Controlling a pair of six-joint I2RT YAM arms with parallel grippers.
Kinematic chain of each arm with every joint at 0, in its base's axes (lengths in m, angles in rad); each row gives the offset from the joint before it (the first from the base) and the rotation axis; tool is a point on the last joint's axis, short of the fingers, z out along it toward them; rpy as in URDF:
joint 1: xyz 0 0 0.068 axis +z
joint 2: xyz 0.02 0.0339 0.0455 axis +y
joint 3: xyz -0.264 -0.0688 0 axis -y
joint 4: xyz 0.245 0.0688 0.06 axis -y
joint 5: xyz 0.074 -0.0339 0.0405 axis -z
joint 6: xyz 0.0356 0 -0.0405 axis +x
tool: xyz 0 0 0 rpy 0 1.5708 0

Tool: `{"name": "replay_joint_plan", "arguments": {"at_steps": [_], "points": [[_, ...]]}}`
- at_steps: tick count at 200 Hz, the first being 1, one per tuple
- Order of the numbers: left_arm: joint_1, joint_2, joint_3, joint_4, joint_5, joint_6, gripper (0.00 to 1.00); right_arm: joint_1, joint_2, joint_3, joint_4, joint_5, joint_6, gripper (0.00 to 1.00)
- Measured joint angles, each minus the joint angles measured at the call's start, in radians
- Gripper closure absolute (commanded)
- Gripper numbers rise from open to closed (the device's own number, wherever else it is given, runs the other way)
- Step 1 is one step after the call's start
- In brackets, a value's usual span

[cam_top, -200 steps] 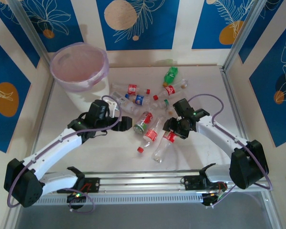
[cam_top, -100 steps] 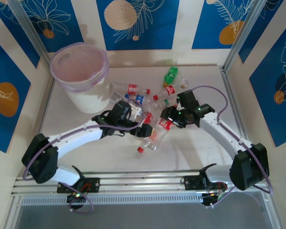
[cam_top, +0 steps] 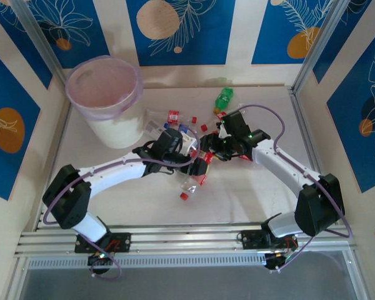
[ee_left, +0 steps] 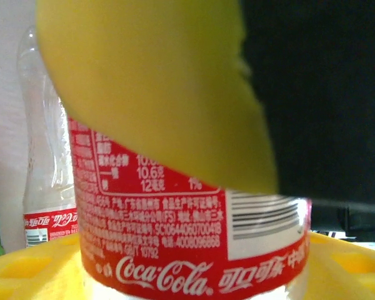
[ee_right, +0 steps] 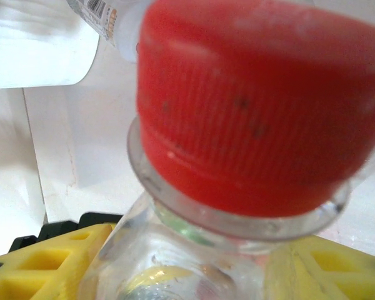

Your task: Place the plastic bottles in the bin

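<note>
Working outward from the left claw (ee_left: 175, 206): a Coke bottle (ee_left: 175, 250) sits between its jaws, label facing the wrist camera, but I cannot tell whether they have clamped it. Its long axis runs up that view, and which end carries the cap is hidden. A second bottle (ee_left: 44, 125) lies parallel, just to its left.

The right claw (ee_right: 194, 269) grips a red-capped bottle (ee_right: 250, 112) below the neck. The cap points back at the wrist camera, so that axis runs along the jaws.

From above, both claws meet over the pile (cam_top: 173, 116) in the middle of the desk (cam_top: 250, 187), very near each other. The bin (cam_top: 112, 131) stands at the far left, well apart.

I judge the left grip should close gently across the label, enough to hold without crushing. Then it should lift straight up clear of its neighbours before swinging to the bin. I would move one arm at a time so they don't clash.
</note>
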Motion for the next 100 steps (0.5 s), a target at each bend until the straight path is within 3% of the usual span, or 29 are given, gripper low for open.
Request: {"name": "replay_joint_plan", "arguments": {"at_steps": [16,34,50,100], "points": [[0.0,0.001,0.002,0.0,0.0,-0.002,0.4,0.0,0.0,0.001,0.004,-0.002,0.0,0.36],[0.0,0.002,0.003,-0.001,0.0,0.0,0.46,0.0,0.005,0.005,0.005,-0.004,-0.007,0.15],[0.002,0.002,0.007,0.002,-0.002,-0.003,0.49,-0.006,0.006,0.006,-0.001,0.005,-0.004,0.06],[0.003,0.002,0.009,0.008,-0.012,-0.008,0.56,-0.017,0.0,0.008,-0.027,0.025,-0.009,0.01]]}}
